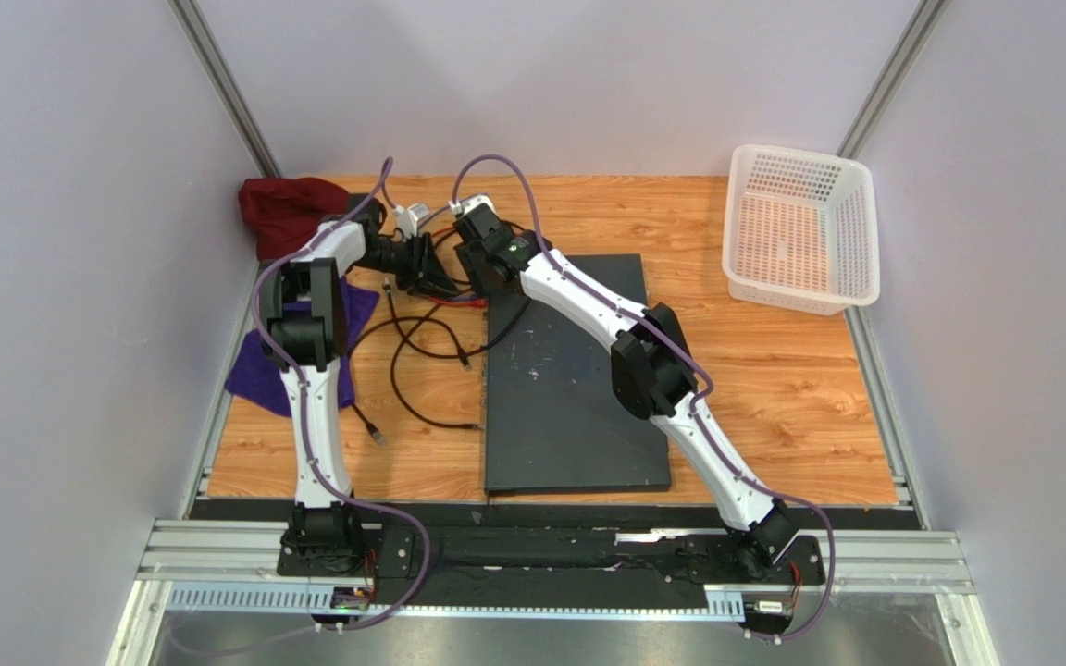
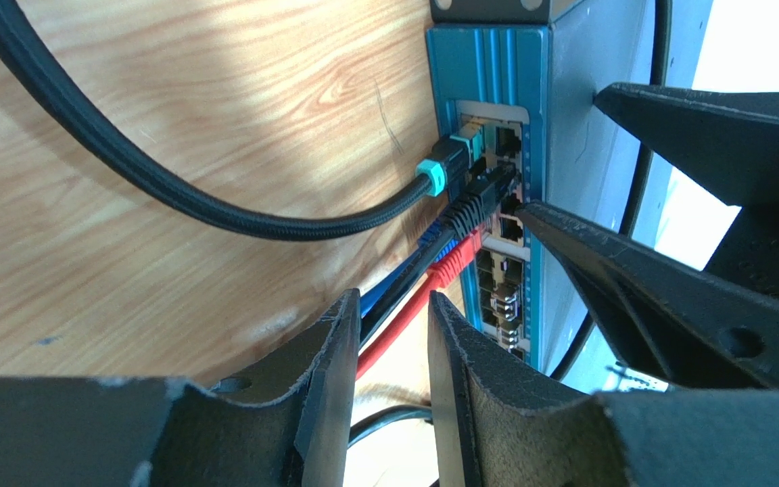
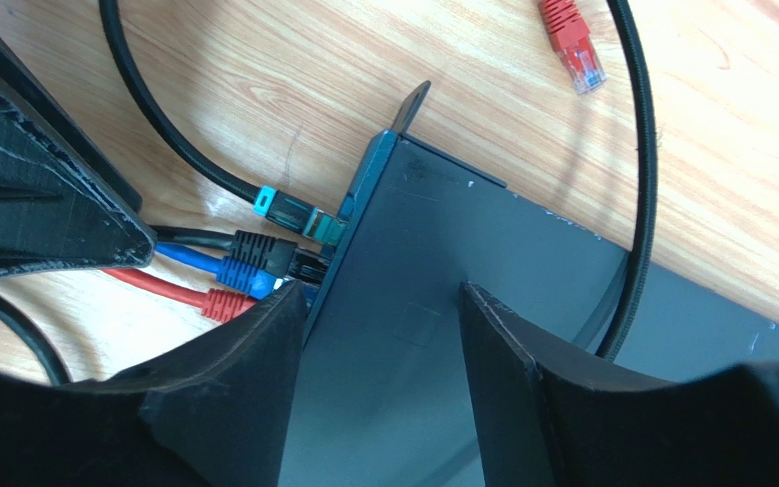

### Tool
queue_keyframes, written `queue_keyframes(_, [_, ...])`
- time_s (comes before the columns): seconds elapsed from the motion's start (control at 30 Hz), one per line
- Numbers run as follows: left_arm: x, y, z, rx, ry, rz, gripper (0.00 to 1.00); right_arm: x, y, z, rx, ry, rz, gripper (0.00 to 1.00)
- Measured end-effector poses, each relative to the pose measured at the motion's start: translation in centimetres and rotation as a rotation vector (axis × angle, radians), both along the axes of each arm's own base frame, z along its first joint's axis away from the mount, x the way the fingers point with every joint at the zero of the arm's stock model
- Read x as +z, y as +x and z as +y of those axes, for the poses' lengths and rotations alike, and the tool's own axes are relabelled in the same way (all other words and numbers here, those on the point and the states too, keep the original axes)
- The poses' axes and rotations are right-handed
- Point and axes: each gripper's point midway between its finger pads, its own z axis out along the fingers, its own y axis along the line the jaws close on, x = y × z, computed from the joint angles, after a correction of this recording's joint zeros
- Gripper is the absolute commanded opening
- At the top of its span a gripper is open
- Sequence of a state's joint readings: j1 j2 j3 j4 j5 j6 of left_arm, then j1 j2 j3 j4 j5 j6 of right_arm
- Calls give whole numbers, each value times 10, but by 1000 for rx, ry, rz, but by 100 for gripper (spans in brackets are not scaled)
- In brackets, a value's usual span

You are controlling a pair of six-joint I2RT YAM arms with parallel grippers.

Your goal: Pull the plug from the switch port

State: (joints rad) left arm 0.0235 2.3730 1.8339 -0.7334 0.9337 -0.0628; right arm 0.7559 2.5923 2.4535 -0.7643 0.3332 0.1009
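Note:
The switch (image 1: 574, 375) is a flat dark grey slab in the middle of the wooden table. Its port face (image 2: 490, 122) looks teal in the left wrist view. Four plugs sit in it: a teal-booted one (image 2: 434, 178) on a braided black cable, a black one (image 2: 470, 208), a blue one (image 3: 236, 274) and a red one (image 2: 455, 262). My left gripper (image 2: 394, 304) is open just in front of the ports, with the red cable running through the gap between its fingers. My right gripper (image 3: 383, 294) is open over the switch's top (image 3: 444, 264) at the port edge.
A white mesh basket (image 1: 800, 229) stands at the back right. A dark red cloth (image 1: 289, 208) and a purple cloth (image 1: 268, 368) lie at the left. Loose black cables (image 1: 421, 361) loop beside the switch. A loose red plug (image 3: 571, 36) lies on the wood.

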Motion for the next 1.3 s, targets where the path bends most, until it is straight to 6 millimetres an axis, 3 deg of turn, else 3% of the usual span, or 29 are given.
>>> queue_keyframes(0.5, [3,-2,0,0,-1,-1,40,1,2,4,-53,-13,-35,46])
queue_keyframes(1.3, [7,-4,-2,-5,-31,6,42,0,4,8,44,-215,-148,49])
